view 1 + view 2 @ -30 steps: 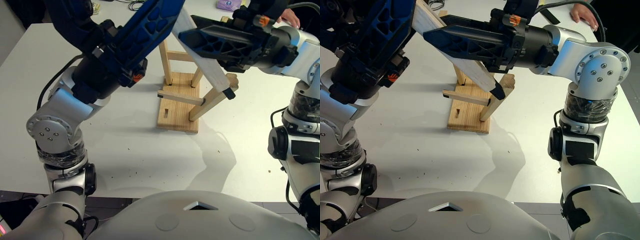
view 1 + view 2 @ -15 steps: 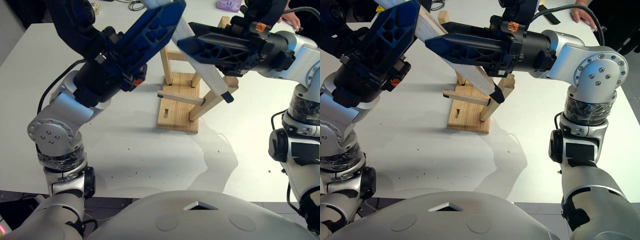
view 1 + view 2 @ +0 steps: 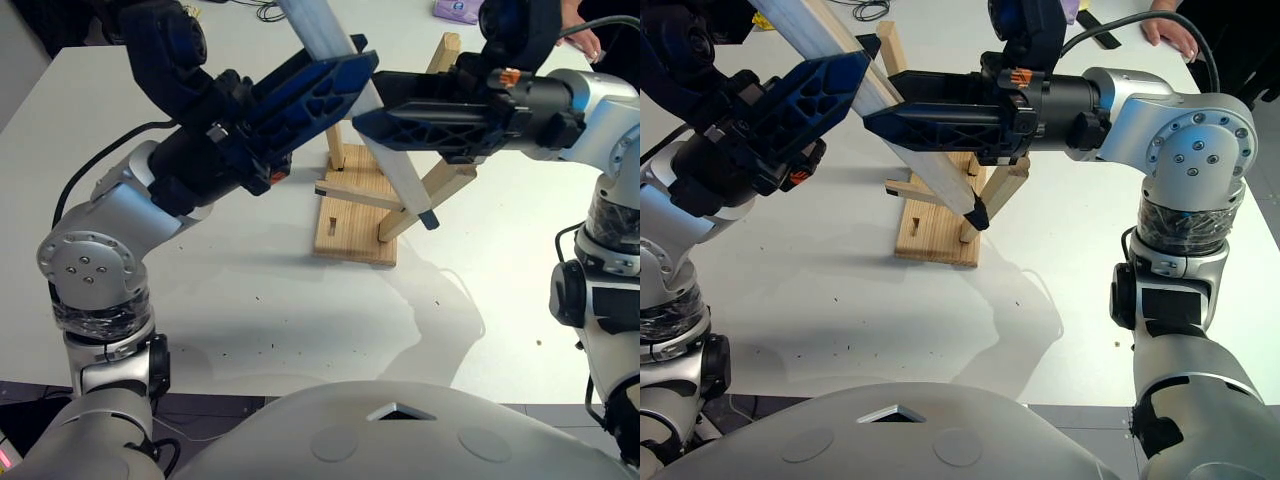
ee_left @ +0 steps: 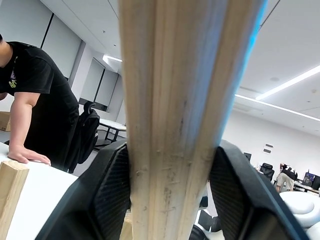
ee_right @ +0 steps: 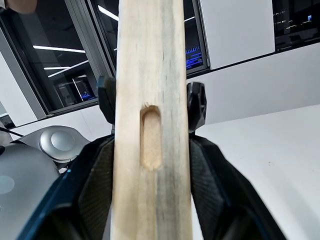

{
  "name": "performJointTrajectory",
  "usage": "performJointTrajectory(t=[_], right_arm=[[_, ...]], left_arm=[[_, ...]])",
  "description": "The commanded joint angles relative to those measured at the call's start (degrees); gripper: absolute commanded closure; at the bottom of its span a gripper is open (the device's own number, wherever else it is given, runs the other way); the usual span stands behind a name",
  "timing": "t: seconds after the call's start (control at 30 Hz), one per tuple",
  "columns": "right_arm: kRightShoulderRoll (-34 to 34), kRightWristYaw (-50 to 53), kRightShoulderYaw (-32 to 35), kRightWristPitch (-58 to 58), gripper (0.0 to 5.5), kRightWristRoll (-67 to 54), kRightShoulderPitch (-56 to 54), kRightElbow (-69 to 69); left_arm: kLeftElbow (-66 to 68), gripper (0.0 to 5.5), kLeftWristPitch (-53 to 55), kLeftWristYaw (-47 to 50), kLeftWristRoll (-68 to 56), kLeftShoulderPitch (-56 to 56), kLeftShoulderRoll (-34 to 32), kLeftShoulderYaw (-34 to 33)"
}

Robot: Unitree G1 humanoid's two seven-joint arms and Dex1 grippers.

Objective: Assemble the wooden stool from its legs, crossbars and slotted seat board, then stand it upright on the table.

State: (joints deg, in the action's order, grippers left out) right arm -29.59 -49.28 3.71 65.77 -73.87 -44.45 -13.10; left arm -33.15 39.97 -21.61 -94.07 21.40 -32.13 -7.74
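A loose wooden leg [image 3: 402, 178] with a slot [image 5: 150, 136] in its face hangs slanted above the table, held by both grippers. My left gripper [image 3: 348, 76] is shut on its upper part, fingers [image 4: 107, 192] pressed on both sides. My right gripper [image 3: 376, 110] is shut on it lower down, pads [image 5: 95, 185] flanking the slot. The leg's dark-tipped lower end hovers high above the seat board [image 3: 352, 238]. That board lies flat on the table with legs [image 3: 331, 128] and a crossbar [image 3: 360, 195] standing up from it; one leg [image 3: 443, 172] leans.
The white table [image 3: 230, 290] has free room left of and in front of the board. A purple packet [image 3: 455, 10] and cables [image 3: 268, 10] lie at the far edge. The near table edge runs just before my body.
Both grippers have carried the leg left and down, so its lower end now sits closer to the seat board. My left gripper has swung flatter. The part-built stool has not moved.
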Motion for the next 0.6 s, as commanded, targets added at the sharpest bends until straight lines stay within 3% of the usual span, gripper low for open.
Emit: performJointTrajectory(t=[0.03, 0.23, 0.5, 0.6], right_arm=[[-0.8, -2.79, -0.94, -1.37, 3.44, 2.05, -1.17, -0.49], [-0.98, -4.35, -0.79, -1.9, 3.44, 4.1, -1.31, -0.07], [-0.93, -5.09, -0.7, -1.93, 3.44, 4.84, -1.29, 0.01], [-0.99, -5.37, -0.84, -2.03, 3.44, 5.11, -1.18, -0.03]], left_arm=[[0.75, 3.27, 2.59, -2.31, 2.53, 0.11, -3.46, -0.1], [2.53, 3.27, 3.66, -6.17, 4.72, 1.55, -5.9, -0.74], [3.81, 1.99, 4.04, -5.57, 3.01, 1.72, -5.23, -1.41], [3.83, 1.93, 4.0, -4.82, 0.79, 2.35, -4.91, -1.64]])
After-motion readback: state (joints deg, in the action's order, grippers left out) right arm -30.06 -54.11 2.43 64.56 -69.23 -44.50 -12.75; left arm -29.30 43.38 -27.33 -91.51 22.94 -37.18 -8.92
